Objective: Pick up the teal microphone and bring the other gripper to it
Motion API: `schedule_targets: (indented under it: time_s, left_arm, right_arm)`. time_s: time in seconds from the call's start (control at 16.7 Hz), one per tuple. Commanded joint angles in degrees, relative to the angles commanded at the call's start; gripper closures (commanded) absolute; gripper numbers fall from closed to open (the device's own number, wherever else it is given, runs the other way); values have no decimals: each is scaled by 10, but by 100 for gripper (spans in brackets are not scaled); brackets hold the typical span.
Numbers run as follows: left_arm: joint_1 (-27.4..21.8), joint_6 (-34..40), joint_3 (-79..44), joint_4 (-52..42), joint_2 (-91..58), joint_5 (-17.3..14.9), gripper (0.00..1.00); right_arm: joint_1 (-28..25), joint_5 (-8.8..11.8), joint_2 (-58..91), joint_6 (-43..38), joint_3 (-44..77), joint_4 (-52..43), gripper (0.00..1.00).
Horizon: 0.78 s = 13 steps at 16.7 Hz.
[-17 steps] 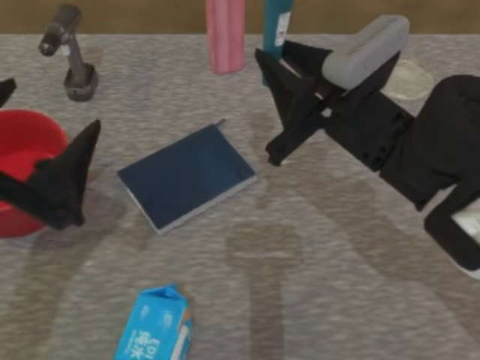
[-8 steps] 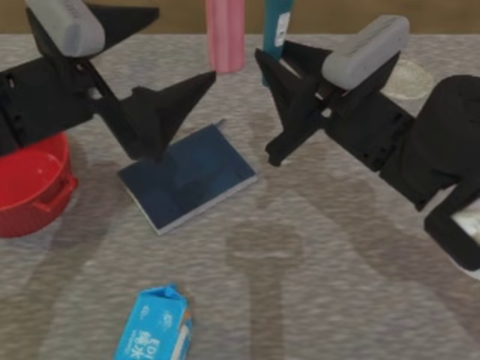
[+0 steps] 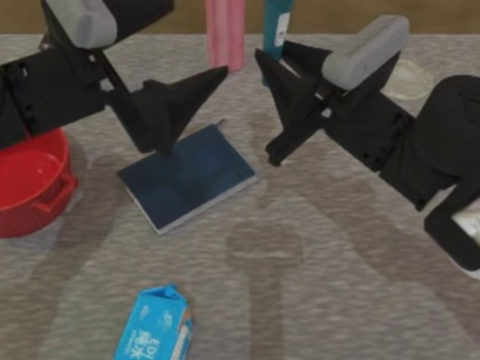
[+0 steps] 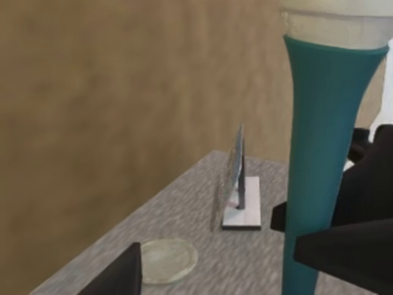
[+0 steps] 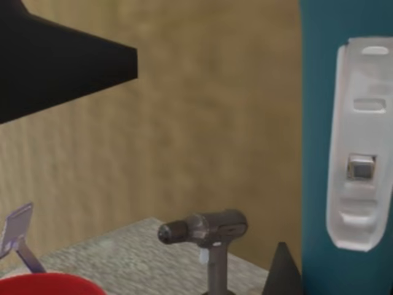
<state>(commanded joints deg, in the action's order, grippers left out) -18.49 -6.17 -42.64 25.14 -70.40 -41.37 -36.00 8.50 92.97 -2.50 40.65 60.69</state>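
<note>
The teal microphone (image 3: 277, 22) hangs upright above the back of the table. Its white switch plate (image 5: 359, 147) fills the edge of the right wrist view. My right gripper (image 3: 270, 90) is shut on the lower handle, and one fingertip (image 5: 282, 270) shows beside the teal. My left gripper (image 3: 196, 41) is open. Its near finger (image 3: 202, 86) points at the mic from the left, a short gap away. In the left wrist view the tapering handle (image 4: 319, 153) and whitish head stand close to one left finger (image 4: 344, 252). The other left finger (image 4: 116, 276) is far off.
A pink cylinder (image 3: 225, 34) stands between the two grippers at the back. A dark blue book (image 3: 187, 176) lies below the left gripper, beside a red basin (image 3: 30, 187). A blue carton (image 3: 154, 326) lies in front. Also present: a grey tool on a stand (image 5: 209, 233) and a pale plate (image 3: 409, 79).
My left arm swung up from beside the red basin to the back and rightward toward the microphone, edging closer in the last half second. The right arm and mic held still.
</note>
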Motion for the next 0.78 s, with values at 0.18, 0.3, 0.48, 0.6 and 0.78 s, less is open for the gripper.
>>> schedule_targets:
  time_s: [0.18,0.3,0.48,0.6,0.78]
  left_arm:
    - [-25,1,-33,11,-41,21,0]
    - [-52,2,-69,23,-89,47,0]
    - [-95,3,-123,40,-159,89,0]
    - [-114,4,-146,47,-187,107,0]
    - [-118,4,-151,48,-193,111,0]
  right_arm:
    - [0,0,0,0,0,0,100]
    - [0,0,0,0,0,0,100]
    - [0,0,0,0,0,0,100]
    - [0,0,0,0,0,0,100]
    - [0,0,0,0,0,0,100]
